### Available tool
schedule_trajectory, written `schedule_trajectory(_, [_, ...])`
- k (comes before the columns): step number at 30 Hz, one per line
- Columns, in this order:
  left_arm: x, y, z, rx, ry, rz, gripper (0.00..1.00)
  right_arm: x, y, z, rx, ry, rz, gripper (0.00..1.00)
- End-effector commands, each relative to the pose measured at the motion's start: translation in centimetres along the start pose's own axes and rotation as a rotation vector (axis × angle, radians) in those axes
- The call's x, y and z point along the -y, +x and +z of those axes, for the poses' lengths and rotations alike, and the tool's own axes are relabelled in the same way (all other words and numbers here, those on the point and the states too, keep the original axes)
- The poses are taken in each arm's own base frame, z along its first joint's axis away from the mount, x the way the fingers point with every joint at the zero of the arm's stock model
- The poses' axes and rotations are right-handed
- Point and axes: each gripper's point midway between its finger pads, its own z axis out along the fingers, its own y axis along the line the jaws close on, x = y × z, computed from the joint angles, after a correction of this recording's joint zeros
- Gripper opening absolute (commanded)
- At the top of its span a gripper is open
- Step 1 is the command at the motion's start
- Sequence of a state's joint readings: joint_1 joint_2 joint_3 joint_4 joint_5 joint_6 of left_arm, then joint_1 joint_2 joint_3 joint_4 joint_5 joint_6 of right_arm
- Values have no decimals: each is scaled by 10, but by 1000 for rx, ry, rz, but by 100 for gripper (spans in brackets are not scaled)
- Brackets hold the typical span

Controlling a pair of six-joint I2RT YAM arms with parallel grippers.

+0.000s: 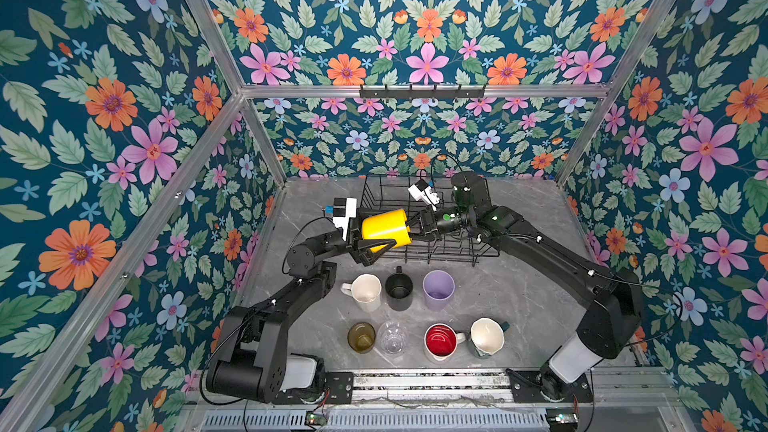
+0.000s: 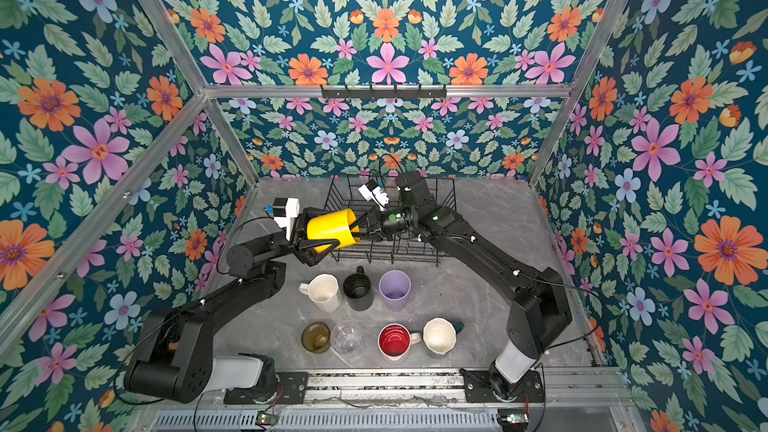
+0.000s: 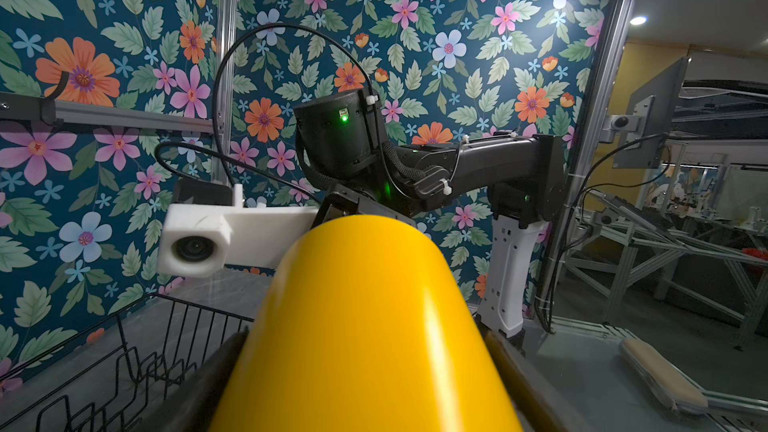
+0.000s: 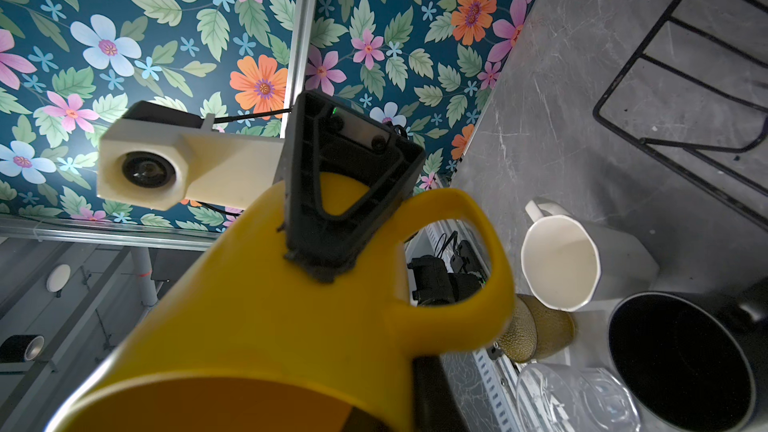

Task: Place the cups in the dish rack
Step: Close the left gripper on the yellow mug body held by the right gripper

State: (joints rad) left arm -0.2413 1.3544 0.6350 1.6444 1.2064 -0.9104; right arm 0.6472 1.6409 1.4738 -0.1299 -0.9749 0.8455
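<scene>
We've got the yellow mug (image 1: 386, 224) aloft!
Both top views: it lies sideways above the 9 o'clock side of the dish rack (image 1: 440, 249), mouth toward 3 o'clock, the right end effector (image 1: 411, 228) clenched on its rim. Left wrist: the left end effector (image 3: 361, 351) grasps the mug's body, fingers (image 3: 220, 367) on either flank. Right wrist: one finger presses beside the handle (image 4: 478, 243).

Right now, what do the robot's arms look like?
The left arm and right arm are chunky, black and jointed, each with a white shell near its base. Thin black cables loop along them, and tiny green lights glow. Each wrist carries a boxy white camera. The left gripper and right gripper are black; the left one has open triangle-shaped fingers.
</scene>
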Motion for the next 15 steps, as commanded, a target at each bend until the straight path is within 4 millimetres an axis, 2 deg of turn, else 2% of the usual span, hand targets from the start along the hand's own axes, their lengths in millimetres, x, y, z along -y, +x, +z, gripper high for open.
schedule_trajectory(1, [6, 8, 1, -51, 40, -37, 83, -26, -9, 0, 19, -80, -138, 0])
schedule_trajectory(4, [8, 11, 2, -62, 50, -39, 90, -26, -10, 0, 19, -79, -136, 0])
schedule_trajectory(7, [9, 13, 2, -66, 54, -39, 92, -27, -10, 0, 17, -81, -138, 0])
schedule_trajectory(15, [8, 13, 2, -64, 50, -33, 89, -29, -11, -1, 16, -79, -143, 0])
